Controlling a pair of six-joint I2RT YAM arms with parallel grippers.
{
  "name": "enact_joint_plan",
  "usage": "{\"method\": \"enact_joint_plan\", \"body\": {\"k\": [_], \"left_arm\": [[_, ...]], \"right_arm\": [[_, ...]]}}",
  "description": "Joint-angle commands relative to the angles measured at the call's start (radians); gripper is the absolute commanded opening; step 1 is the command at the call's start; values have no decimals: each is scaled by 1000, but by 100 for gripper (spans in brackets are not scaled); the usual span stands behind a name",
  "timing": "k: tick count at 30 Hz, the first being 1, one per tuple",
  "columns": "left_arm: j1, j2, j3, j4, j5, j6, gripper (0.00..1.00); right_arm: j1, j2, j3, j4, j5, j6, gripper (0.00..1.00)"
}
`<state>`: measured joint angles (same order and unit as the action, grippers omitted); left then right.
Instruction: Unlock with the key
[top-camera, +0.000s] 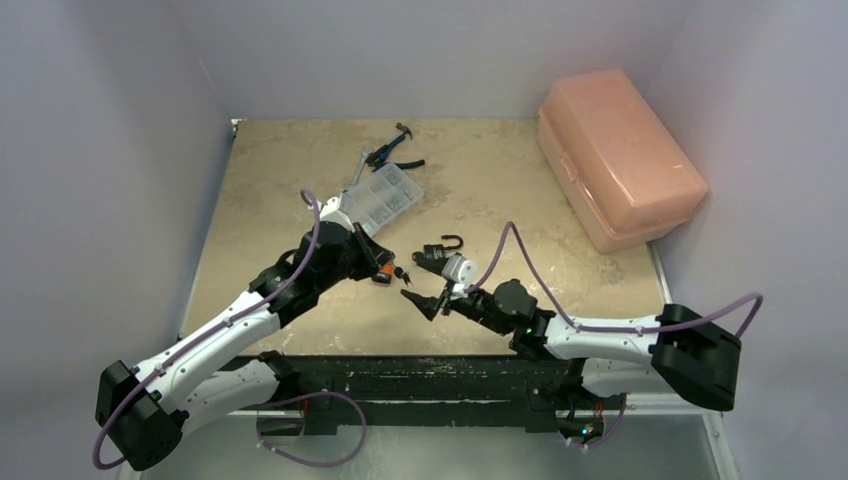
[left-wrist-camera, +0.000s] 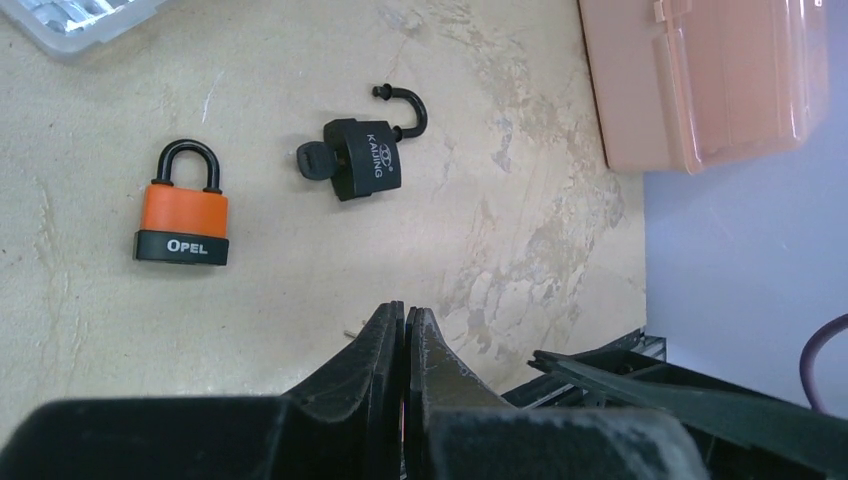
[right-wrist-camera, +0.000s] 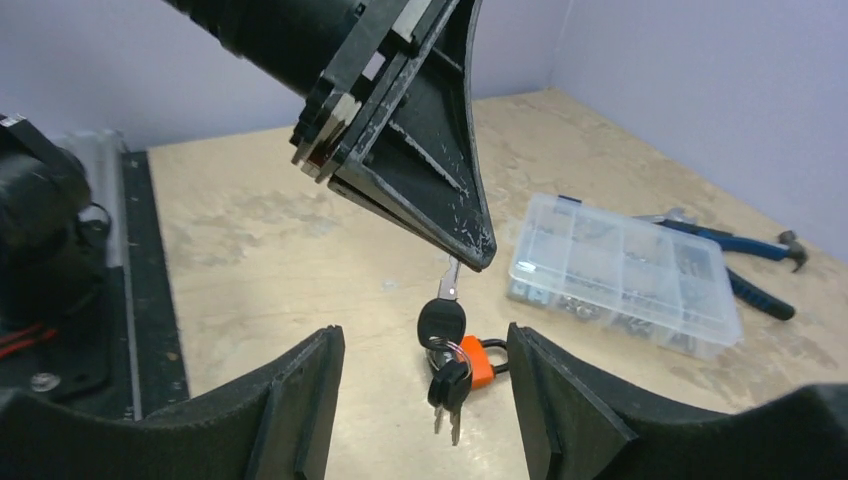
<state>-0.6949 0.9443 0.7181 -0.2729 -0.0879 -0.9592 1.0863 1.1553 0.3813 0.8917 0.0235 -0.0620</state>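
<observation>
Closest to the right wrist camera, the right claw (right-wrist-camera: 422, 345) stood spread, its two fingers flanking a key (right-wrist-camera: 441, 322) without touching it. That key hung blade-up from the left claw (right-wrist-camera: 476, 252), which was pressed together on the blade tip at twelve o'clock above it. A ring of spare keys (right-wrist-camera: 447, 388) dangled beneath the black head. Just behind, at about four o'clock, the orange padlock (right-wrist-camera: 486, 362) lay on the tabletop (right-wrist-camera: 280, 240), shackle closed. In the left wrist view a black padlock (left-wrist-camera: 362, 160) lay at two o'clock from the orange one, shackle swung open with its own key in it, so the orange one looked like the lock left to open. The step seemed a handover. The right claw should close squarely on the black head, not the ring. The left should let go only once that grip is firm, leaving the blade free for the keyway.
</observation>
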Motion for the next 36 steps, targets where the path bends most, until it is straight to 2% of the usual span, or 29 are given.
{"method": "enact_joint_plan", "body": {"k": [1,6,12,17,22,36], "left_arm": [[0,-8,50,-9,-36,-60,0],[1,-22,49,-11,-41,-64,0],[-1,-24,44,-3,-27,-68,0],[-1,-28,44,-2,-23,-72,0],[-1,-33,44,-5,-24,-72,0],[0,-46,43,-6,-24,-82,0]], "right_arm": [[65,73,39,124,182,-203,67],[114,171,68,188,293,-277,64],[143,248,96,237,346,-297,62],[153,305,123,264,358,-322,59],[158,340,145,259,361,-334,48],[164,376,152,260,393,-340,39]]}}
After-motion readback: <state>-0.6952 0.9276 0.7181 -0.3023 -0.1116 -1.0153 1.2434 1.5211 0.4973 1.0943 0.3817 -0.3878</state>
